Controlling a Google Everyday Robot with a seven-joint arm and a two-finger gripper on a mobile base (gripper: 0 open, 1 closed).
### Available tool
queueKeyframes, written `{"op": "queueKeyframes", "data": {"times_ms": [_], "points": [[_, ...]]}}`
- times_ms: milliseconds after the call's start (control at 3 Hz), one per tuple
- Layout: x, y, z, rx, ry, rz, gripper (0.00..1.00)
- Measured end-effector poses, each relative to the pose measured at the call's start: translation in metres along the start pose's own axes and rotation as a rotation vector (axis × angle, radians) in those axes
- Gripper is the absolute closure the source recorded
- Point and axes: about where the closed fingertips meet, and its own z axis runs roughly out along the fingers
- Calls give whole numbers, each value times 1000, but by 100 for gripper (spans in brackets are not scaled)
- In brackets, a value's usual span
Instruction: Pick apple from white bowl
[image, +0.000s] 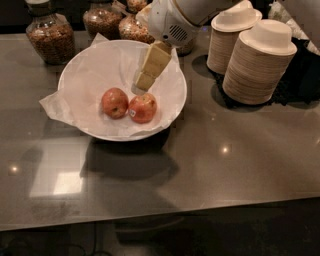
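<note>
Camera view: the gripper (144, 80) hung inside the rim of the white bowl (184, 95), its cream tip tilted down and to the left over the crumpled tissue paper (90, 75). Whether it was spread or closed could not be told from this angle, and it held nothing.

Just below that tip sat the apple (143, 107), red-orange, low in the bowl towards the near side, its little white sticker turned to the camera. It showed no contact with the gripper. A second red apple (114, 102) rested right against its left side.

The bowl stood on the dark glossy table (250, 160), with a corner of tissue spilling over its left edge. Behind it, glass jars (47, 32) of nuts lined the back. To the right, two stacks of paper bowls (257, 62) stood well apart from the white bowl.
</note>
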Motion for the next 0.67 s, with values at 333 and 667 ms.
{"op": "queueKeyframes", "data": {"times_ms": [333,667], "points": [[0,0,0,0,0,0,0],[18,2,18,-14,12,16,0]]}}
